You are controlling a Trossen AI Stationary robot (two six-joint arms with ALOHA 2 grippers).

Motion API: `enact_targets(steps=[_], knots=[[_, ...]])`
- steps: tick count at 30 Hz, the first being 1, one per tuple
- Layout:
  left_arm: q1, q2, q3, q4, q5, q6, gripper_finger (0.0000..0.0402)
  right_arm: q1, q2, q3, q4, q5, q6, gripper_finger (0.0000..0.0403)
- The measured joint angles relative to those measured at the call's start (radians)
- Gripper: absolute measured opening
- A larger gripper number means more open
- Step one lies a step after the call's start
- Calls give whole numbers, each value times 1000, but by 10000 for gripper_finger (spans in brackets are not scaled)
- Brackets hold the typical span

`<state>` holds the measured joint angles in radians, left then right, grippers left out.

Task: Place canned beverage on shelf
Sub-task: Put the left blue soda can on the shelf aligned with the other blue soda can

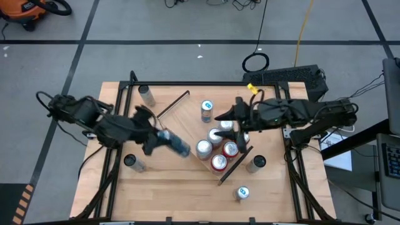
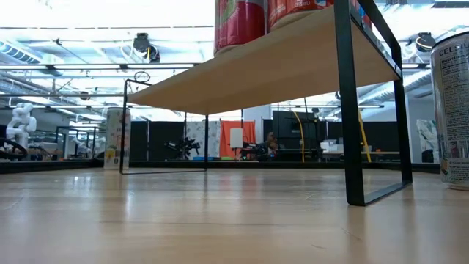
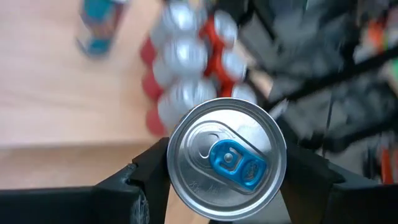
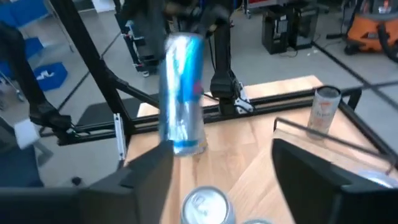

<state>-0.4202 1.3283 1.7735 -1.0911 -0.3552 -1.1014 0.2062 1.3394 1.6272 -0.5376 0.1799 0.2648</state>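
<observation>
On the large light-wood tabletop (image 1: 187,194), the rectangular light-wood shelf with black end rails (image 1: 187,128) lay diagonally, silver and red cans (image 1: 219,150) clustered at its right end. Beside the shelf's left edge, the left gripper (image 1: 164,140) clasped a blue-and-silver beverage can (image 1: 178,145), apparently mid-carry. Next: hand it over to the right gripper. Over the cluster, the right gripper (image 1: 232,125) stood parted, holding nothing.

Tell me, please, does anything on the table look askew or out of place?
The light-wood shelf with black end rails sits diagonally on the tabletop rather than square to its edges. Its cans crowd one end. The left gripper holds a blue-and-silver can tilted.
</observation>
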Motion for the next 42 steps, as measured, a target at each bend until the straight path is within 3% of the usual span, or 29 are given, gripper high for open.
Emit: enact_targets(steps=[6, 13, 24, 30, 42], knots=[[3, -10, 50, 17, -194, -46, 227, -1, 40, 0, 62, 7, -113, 326], [35, -7, 52, 89, -278, -115, 227, -2, 82, 0, 79, 81, -285, 363], [95, 22, 52, 238, -308, -127, 227, -9, 156, 0, 219, 237, -511, 364], [102, 40, 52, 274, -309, -125, 227, -26, 161, 0, 242, 240, -542, 359], [118, 69, 52, 305, -298, -143, 227, -30, 161, 0, 265, 241, -558, 268]])
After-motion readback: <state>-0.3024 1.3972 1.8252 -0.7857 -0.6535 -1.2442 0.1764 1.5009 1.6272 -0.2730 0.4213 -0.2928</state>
